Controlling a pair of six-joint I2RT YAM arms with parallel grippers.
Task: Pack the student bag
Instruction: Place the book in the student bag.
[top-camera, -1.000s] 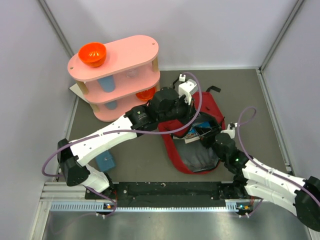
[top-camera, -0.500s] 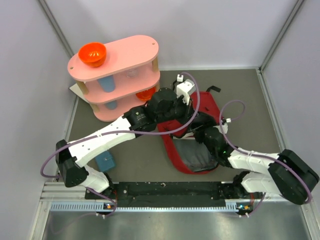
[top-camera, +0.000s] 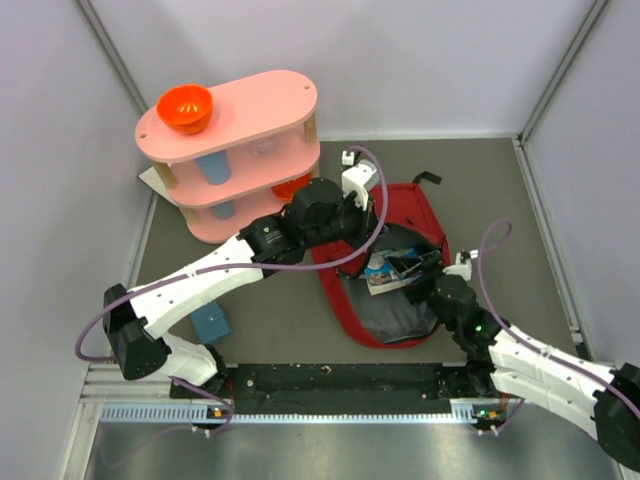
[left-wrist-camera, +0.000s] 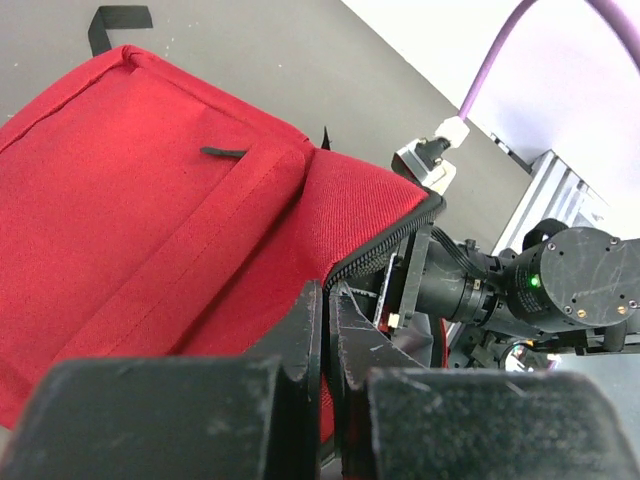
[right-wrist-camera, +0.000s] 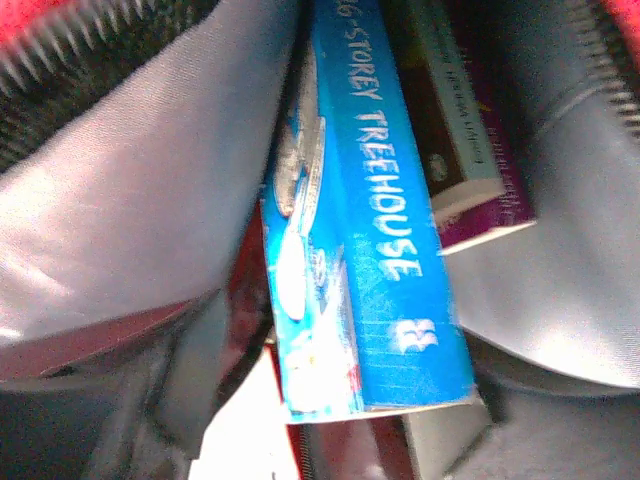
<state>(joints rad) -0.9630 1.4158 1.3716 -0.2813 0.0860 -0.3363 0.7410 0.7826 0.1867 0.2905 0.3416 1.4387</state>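
Grey tabletop (top-camera: 290, 315) enclosed by pale walls forms the work area. A pink three-tier shelf (top-camera: 250, 105) stands at the far left with an orange bowl (top-camera: 185, 107) on its top deck. The student bag (top-camera: 415, 205) lies right of centre, its mouth facing the near edge.

1. Left gripper (left-wrist-camera: 328, 310): fingers closed together at the zip edge (left-wrist-camera: 385, 255) of the bag's upper flap. Judged purpose: to hold the mouth lifted so the opening stays clear for loading.
2. Right gripper (top-camera: 408, 266): positioned at the mouth, directly in line with a blue book (right-wrist-camera: 370, 250). The book rests face-up inside the grey lining (right-wrist-camera: 130, 200), next to a purple book (right-wrist-camera: 480, 190) deeper in. Judged purpose: to feed the blue book in along its length.

Limits of observation:
- The right fingers are dark blurs at the bottom of the wrist view, so whether they grip the blue book or stand clear cannot be told.
- The blue book's title is cut off at the top.
- How much fabric the left fingers pinch is hidden.
- The bag's far end is partly covered by the left arm in the overhead view.
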